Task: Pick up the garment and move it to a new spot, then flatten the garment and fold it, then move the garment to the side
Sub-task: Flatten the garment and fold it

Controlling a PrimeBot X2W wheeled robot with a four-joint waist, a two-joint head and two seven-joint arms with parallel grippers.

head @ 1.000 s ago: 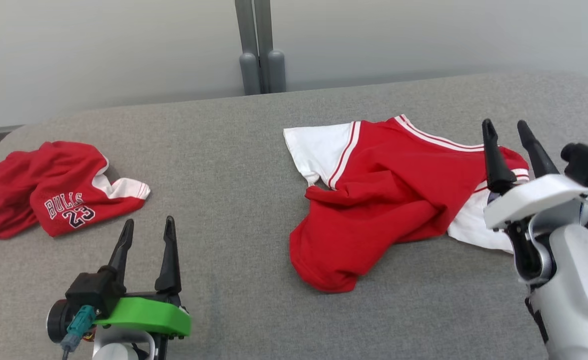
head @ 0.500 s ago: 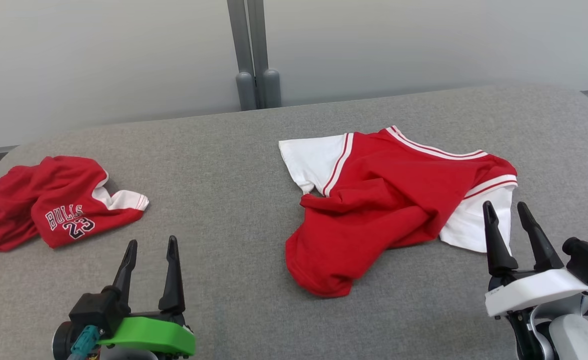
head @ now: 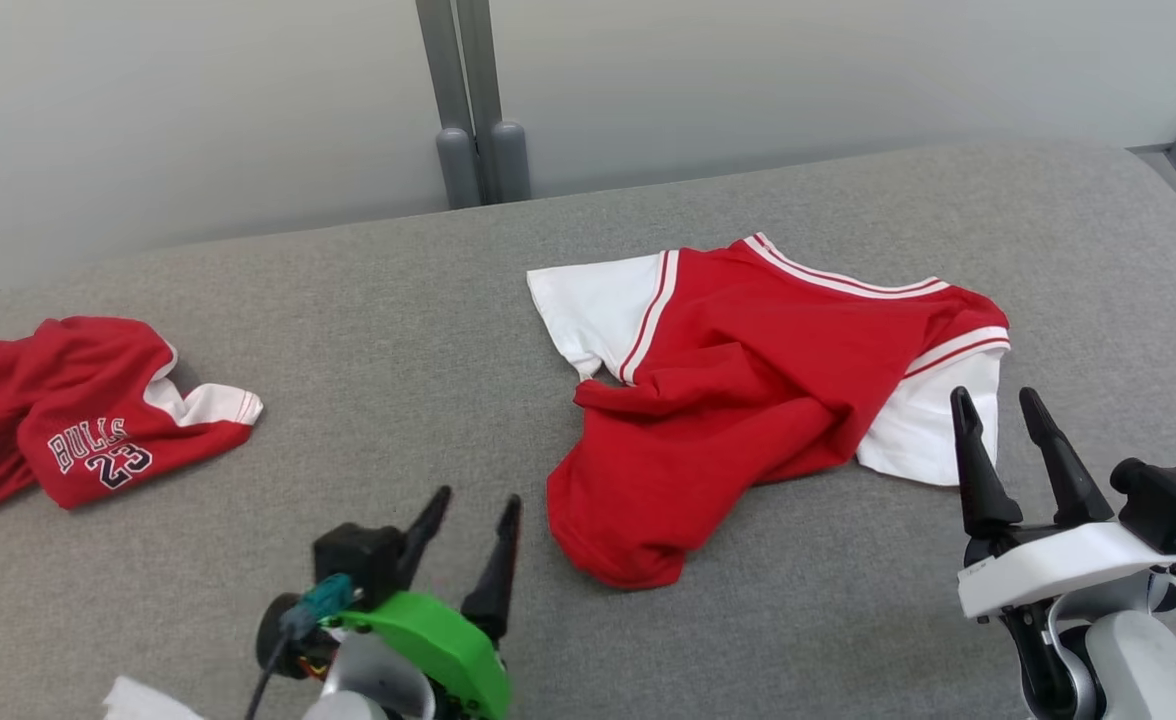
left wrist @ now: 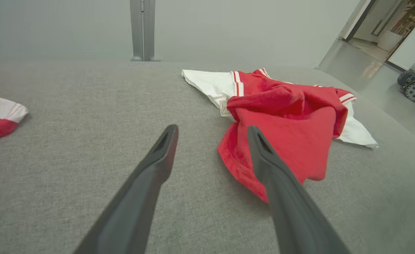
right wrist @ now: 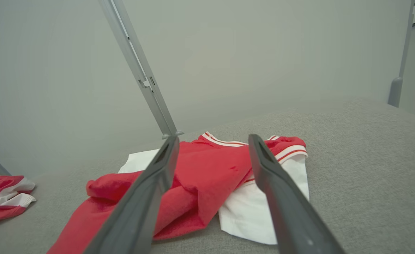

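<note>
Head view showed me the garment, a red jersey with white sleeves, lying crumpled right of the middle of the grey padded surface, its lower half bunched and folded up over the chest. My worry was that bunch. A pinch taken there would likely catch two or more layers at once, and the jersey would come up as a wad and land no flatter in its new spot. A grab low at the hem could also, as I judged it, bite into the soft grey covering and drag that along. The red shorts printed BULLS 23 lay well apart at the far left, so a wide carry to that side risked dropping one piece on the other.

The left gripper had its two dark fingers spread wide, holding nothing and touching nothing I could see. It hung near the jersey's lowest red corner, which in the left wrist view sat just behind one finger. The right gripper was equally wide apart and empty, poised just beside the white sleeve on the near right. Whether it was over the cloth or clear of it I could not tell.
</note>
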